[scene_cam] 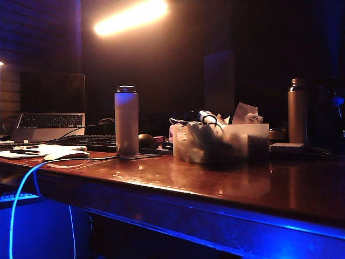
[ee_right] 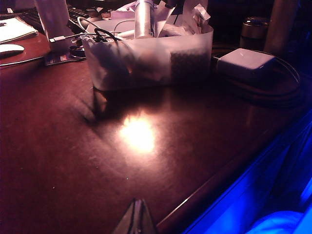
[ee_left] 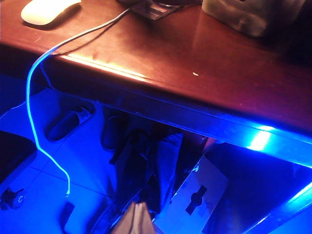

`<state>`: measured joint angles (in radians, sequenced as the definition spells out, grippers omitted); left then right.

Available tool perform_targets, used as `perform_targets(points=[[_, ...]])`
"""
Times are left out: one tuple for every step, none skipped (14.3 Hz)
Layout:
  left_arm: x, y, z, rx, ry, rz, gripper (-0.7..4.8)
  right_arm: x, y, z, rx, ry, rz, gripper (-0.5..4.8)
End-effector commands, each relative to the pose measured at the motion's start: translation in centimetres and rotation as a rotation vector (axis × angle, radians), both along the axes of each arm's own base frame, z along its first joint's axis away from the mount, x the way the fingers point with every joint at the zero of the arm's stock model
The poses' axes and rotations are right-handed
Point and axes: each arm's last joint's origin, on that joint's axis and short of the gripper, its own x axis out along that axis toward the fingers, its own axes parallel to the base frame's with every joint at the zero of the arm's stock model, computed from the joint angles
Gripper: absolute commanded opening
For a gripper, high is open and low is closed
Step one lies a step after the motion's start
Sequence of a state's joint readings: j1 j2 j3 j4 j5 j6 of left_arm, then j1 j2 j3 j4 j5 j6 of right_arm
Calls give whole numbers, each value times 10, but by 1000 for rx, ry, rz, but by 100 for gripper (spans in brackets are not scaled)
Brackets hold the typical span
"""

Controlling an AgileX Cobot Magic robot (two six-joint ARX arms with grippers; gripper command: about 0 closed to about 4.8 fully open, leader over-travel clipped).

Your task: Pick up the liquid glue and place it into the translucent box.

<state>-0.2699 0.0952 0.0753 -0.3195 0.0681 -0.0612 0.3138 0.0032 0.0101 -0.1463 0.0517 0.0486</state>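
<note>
The liquid glue (ee_right: 144,19), a slim silvery tube, stands tilted inside the translucent box (ee_right: 151,61) among cables and paper scraps. In the exterior view its end with the blue band (scene_cam: 206,116) pokes above the box (scene_cam: 237,141). My right gripper (ee_right: 138,214) is shut and holds nothing; it hangs low over the bare table near the front edge, well short of the box. My left gripper (ee_left: 136,217) is shut and empty, off the table's front edge, over the floor. Neither gripper shows in the exterior view.
A tall white flask (scene_cam: 126,121) stands left of the box and a brownish metal bottle (scene_cam: 297,110) right of it. A flat grey block (ee_right: 246,61) with a cable lies beside the box. A mouse (ee_left: 46,9), a keyboard (scene_cam: 89,141) and a laptop (scene_cam: 51,110) sit at the left.
</note>
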Motion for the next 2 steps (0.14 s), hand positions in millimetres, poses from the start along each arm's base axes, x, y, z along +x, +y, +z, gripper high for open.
perform_targets(points=[[0, 0, 1, -2, -6, -4, -5, 0, 0, 0, 2, -8, 2, -1], [0, 0, 1, -2, -6, -4, -5, 0, 0, 0, 2, -8, 2, -1]])
